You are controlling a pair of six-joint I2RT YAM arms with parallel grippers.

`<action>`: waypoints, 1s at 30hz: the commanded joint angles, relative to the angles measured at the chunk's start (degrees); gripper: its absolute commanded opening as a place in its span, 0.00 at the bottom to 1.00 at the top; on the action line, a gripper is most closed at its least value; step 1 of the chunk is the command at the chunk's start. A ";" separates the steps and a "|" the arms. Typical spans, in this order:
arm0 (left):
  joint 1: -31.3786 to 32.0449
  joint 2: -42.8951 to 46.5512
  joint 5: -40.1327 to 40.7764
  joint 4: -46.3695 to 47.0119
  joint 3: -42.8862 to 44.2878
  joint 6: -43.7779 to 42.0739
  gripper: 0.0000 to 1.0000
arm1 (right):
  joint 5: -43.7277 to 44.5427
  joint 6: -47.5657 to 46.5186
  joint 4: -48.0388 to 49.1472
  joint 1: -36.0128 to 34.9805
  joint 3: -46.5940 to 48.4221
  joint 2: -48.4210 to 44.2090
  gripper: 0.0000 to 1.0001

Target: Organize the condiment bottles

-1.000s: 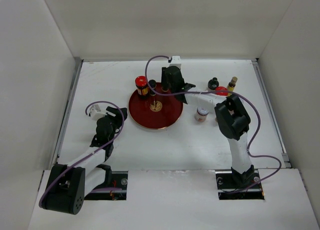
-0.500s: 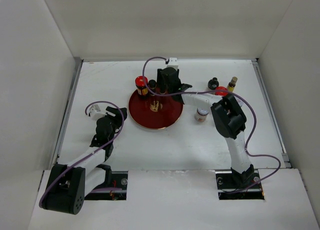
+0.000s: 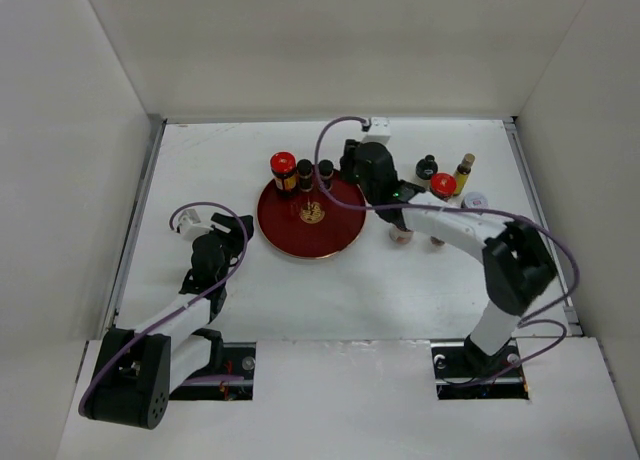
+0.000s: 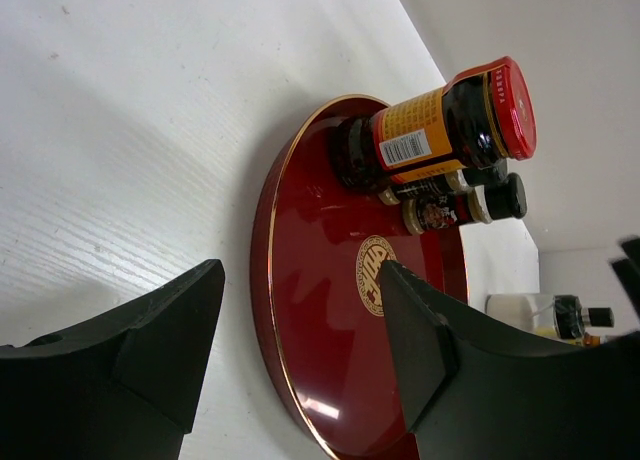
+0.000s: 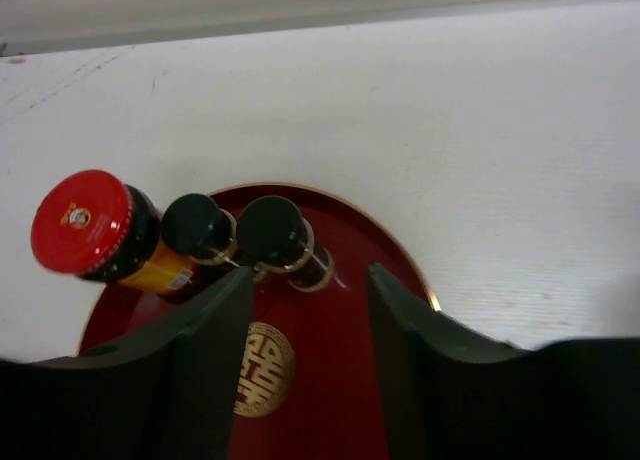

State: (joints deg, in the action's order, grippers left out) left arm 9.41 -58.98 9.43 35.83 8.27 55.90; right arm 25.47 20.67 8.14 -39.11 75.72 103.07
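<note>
A red round tray [image 3: 310, 230] holds a brown jar with a red lid [image 3: 283, 168] and two tiny dark black-capped bottles [image 3: 304, 171] [image 3: 325, 169] in a row at its far edge. My right gripper [image 3: 346, 182] hangs open and empty just right of them. In the right wrist view, the gripper [image 5: 308, 280] hangs above the tray [image 5: 330, 380], with the jar [image 5: 85, 225] and the two bottles [image 5: 195, 225] [image 5: 272, 230] beyond the fingertips. My left gripper [image 3: 226, 236] is open and empty left of the tray. It [image 4: 300, 280] faces the tray's rim [image 4: 262, 280].
Right of the tray stand a black-capped bottle [image 3: 427, 167], a slim yellowish bottle [image 3: 464, 167], a red-lidded jar [image 3: 443, 185], a white-lidded jar [image 3: 474, 199] and another jar [image 3: 402, 232] partly under the right arm. White walls enclose the table.
My right gripper let go of a second black-capped bottle on the tray and drew back to the right, its elbow swinging right. The left arm has not moved.
</note>
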 commanded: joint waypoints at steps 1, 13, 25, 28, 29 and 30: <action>-0.05 0.62 -0.55 3.28 -0.01 0.35 0.62 | 2.91 0.52 5.39 -0.57 -8.54 -10.05 0.44; 1.00 -0.26 0.06 3.36 0.43 0.35 0.62 | 13.29 7.28 -4.62 2.16 -35.20 -31.08 0.76; 1.27 1.15 0.51 3.10 0.16 0.00 0.62 | 16.28 7.55 -5.42 3.47 -33.10 -23.36 0.87; 1.27 1.32 0.76 3.10 0.16 -0.17 0.62 | 15.75 7.63 -4.63 3.83 -33.18 -22.21 0.82; 1.35 1.15 0.94 3.10 0.16 -0.18 0.62 | 15.66 7.64 -4.37 3.83 -33.27 -22.12 0.79; 1.36 0.80 0.85 3.28 0.16 -0.09 0.62 | 15.57 7.55 -3.84 3.91 -33.27 -22.12 0.75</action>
State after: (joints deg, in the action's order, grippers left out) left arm 10.57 -58.70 9.89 35.81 8.27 55.92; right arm 40.03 27.57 2.17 -35.68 40.40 81.12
